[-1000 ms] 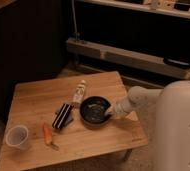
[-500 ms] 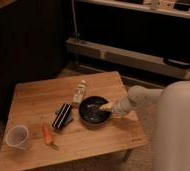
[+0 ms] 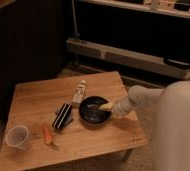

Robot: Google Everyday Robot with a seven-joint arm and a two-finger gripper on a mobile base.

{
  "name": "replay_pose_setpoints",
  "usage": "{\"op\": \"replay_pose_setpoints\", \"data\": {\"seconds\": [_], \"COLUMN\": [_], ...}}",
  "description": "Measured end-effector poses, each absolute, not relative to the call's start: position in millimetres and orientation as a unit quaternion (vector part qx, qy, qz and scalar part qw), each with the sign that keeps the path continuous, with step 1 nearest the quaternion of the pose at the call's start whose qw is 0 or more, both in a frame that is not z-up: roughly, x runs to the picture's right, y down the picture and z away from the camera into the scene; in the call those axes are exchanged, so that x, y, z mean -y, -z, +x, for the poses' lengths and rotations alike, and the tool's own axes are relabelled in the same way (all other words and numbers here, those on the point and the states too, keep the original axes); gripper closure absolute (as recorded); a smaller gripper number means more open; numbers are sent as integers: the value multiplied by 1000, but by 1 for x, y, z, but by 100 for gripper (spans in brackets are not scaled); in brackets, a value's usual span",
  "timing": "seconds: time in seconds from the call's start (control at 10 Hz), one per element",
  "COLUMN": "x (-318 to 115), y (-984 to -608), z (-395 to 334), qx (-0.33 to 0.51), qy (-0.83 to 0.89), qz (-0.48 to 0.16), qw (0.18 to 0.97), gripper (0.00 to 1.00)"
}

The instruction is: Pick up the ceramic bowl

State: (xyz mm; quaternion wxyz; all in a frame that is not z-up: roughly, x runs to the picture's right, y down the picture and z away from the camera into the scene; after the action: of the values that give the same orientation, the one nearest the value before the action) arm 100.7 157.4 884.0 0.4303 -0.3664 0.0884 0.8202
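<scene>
Hovering pincer (image 3: 106,106) over ceramic bowl (image 3: 88,115), bottle (image 3: 79,92) near

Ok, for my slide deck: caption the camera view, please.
Gripper poised at the rim of the ceramic bowl on a wooden table.

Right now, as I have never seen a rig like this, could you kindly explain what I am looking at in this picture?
The white shape on the right is a mobile robot with one arm. A single camera looks down on a low wooden table; where it is mounted is not known. At the arm's tip is the gripper, reaching over the right rim of the ceramic bowl, a black glossy dish near the table's middle. Also on the table are a white bottle lying on its side behind the bowl, a black striped object just left of the bowl in the picture, an orange carrot-like item, and a clear plastic cup near the front left corner. The bowl rests on the table; nothing is lifted.
</scene>
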Motion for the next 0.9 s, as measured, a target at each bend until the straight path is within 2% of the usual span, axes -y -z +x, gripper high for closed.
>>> {"op": "replay_pose_setpoints", "data": {"seconds": [0.4, 0.9], "x": [-157, -159], "y": [-884, -884], "z": [101, 103], "qx": [-89, -90], "qy": [-820, -820], "qz": [-366, -366], "qw": [430, 430], "gripper": [22, 72]}}
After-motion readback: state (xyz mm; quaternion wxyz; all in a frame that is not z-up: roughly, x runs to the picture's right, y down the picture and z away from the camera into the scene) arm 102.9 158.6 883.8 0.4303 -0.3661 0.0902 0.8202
